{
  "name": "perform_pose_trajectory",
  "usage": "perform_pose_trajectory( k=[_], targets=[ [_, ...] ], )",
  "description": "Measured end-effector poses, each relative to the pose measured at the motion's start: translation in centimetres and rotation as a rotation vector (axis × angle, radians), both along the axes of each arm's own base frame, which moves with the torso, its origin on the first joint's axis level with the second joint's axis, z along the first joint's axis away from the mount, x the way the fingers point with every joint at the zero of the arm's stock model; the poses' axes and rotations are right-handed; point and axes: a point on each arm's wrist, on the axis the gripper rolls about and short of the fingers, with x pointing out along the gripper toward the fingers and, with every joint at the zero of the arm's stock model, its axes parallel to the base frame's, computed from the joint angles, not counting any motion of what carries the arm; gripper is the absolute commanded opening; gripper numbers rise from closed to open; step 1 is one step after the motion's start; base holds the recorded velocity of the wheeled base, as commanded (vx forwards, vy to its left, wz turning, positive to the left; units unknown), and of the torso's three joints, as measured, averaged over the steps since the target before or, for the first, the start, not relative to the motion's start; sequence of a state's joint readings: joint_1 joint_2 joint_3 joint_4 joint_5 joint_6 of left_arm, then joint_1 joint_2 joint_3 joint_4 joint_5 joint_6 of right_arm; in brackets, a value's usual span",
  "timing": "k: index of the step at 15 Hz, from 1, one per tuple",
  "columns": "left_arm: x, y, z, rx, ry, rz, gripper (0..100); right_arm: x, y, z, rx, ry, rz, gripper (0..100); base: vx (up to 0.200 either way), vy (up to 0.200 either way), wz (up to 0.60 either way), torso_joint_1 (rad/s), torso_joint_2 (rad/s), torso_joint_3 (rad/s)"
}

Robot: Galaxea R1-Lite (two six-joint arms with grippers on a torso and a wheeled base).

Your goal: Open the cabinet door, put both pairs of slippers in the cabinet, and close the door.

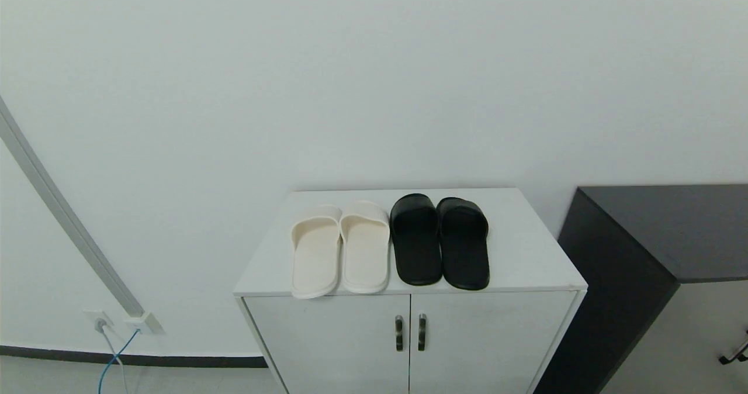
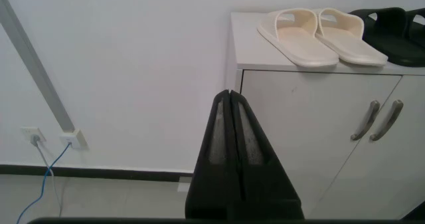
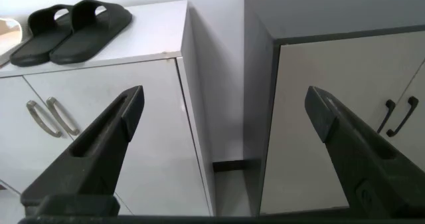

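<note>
We're seeing the cabinet [image 1: 327,341] sitting shut, with both handles [image 1: 399,332] untouched. White slippers [image 1: 340,248] and black slippers [image 1: 439,241] are lying paired on its top, heels at the front edge, which should make for an easy grab later. Left gripper [image 2: 230,94] is hanging pinched together. Right gripper [image 3: 224,94] is spread wide, so it's likely our handle puller.

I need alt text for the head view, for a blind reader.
A pair of white slippers and, to its right, a pair of black slippers lie side by side on top of a white cabinet with both doors shut. A dark cabinet stands farther right.
</note>
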State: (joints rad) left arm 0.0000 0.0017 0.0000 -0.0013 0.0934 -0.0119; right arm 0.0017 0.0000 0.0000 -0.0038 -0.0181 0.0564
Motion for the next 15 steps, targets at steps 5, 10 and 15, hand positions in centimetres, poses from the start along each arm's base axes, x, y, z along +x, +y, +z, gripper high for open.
perform_pose_trajectory(
  k=[5, 10, 15],
  targets=[
    [0.0, 0.0, 0.0, 0.0, 0.0, 0.0, 0, 0.0, 0.0, 0.0, -0.002, 0.001, 0.004, 100, 0.0, 0.0, 0.0, 0.0, 0.0, 0.0],
    [0.0, 0.0, 0.0, 0.0, 0.0, 0.0, 0, -0.4, 0.0, 2.4, 0.012, -0.023, 0.001, 100, 0.0, 0.0, 0.0, 0.0, 0.0, 0.0],
    [0.0, 0.0, 0.0, 0.001, 0.0, 0.0, 0, 1.1, 0.2, 5.0, 0.007, 0.119, 0.116, 100, 0.0, 0.0, 0.0, 0.0, 0.0, 0.0]
  ],
)
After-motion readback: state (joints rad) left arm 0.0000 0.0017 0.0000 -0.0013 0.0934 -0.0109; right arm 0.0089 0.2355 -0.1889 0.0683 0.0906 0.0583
